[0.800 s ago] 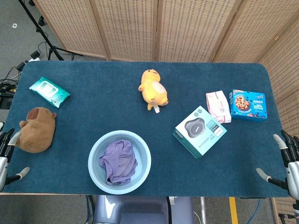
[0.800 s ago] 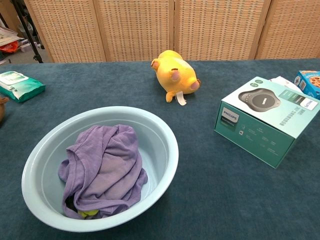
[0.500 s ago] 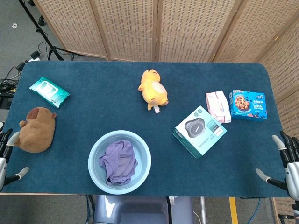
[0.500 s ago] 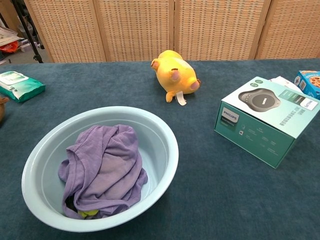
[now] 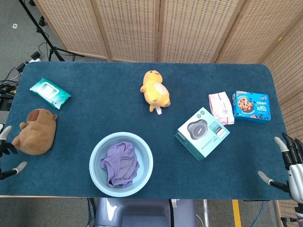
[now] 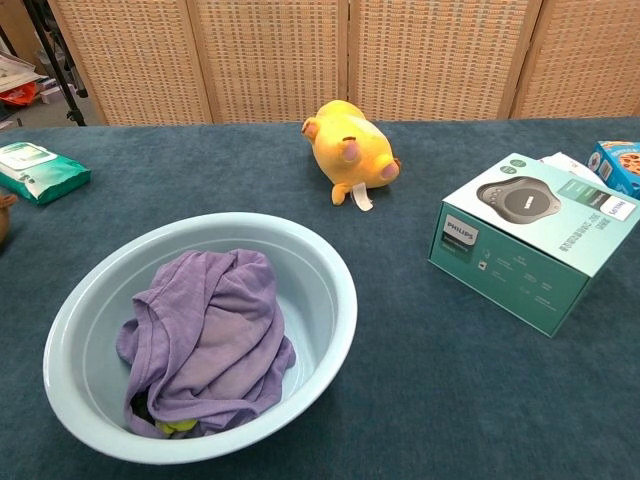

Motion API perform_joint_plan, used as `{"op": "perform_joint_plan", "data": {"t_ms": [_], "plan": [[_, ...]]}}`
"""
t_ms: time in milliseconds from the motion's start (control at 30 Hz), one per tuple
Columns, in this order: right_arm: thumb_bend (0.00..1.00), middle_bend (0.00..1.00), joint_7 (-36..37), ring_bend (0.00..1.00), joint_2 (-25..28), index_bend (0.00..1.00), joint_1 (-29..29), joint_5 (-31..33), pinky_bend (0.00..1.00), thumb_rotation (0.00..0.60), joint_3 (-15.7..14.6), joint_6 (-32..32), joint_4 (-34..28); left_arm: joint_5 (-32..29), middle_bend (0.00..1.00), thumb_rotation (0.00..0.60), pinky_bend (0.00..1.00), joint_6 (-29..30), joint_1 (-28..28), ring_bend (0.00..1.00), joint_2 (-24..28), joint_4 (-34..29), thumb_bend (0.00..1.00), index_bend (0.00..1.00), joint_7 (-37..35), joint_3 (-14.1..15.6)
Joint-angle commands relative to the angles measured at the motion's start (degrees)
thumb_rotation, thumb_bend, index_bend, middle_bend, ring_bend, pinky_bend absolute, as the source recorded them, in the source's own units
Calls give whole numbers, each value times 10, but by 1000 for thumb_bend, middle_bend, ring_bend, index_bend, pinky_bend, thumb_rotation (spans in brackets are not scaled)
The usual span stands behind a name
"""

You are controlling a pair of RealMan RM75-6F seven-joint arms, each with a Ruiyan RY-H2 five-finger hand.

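My left hand [image 5: 4, 153] shows only at the head view's left edge, fingers apart and holding nothing, just left of a brown plush capybara [image 5: 34, 131]. At the right edge, off the table's front corner, my right hand [image 5: 289, 168] is spread and empty; the blue cookie box is the nearest thing. A light blue basin [image 5: 144, 163] near the front holds a crumpled purple cloth [image 5: 120, 163]. The chest view shows the basin [image 6: 335, 290], the cloth [image 6: 205, 335] and the teal Philips box [image 6: 530, 240], but neither hand.
A yellow plush toy [image 5: 155, 90] lies at the table's middle back. A green wipes pack [image 5: 49, 93] is at the far left. A pink pack [image 5: 221, 108] and a blue cookie box [image 5: 253, 106] lie at the right. Wicker screens stand behind the table.
My left hand has drawn back slightly toward the frame's edge and shows less than before; the right has moved slightly inward. Nothing on the table has moved.
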Motion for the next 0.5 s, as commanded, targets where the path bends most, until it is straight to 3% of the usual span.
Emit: {"op": "perform_joint_plan", "data": {"t_ms": [33,167,300,500], "plan": [[0,0,2,0,0,0,0,1,0,600,0,0,0,-59,954,600,966,-79,-24,1000,9,-4,188,0,-27,-6],[0,0,3,0,1,0,0,3,0,600,1,-2,0,-141,954,600,966,-191,-59,1000,24,7,206,0,-64,-13],[0,0,1,0,1,0,1,4,0,600,1,-4,-1,-176,954,600,966,-316,-96,1000,58,19,206,0,-142,-13],[0,0,-3,0,0,0,1,3,0,600,0,-4,-3,-204,955,600,966,-399,-120,1000,92,23,206,0,-183,-12]]}}
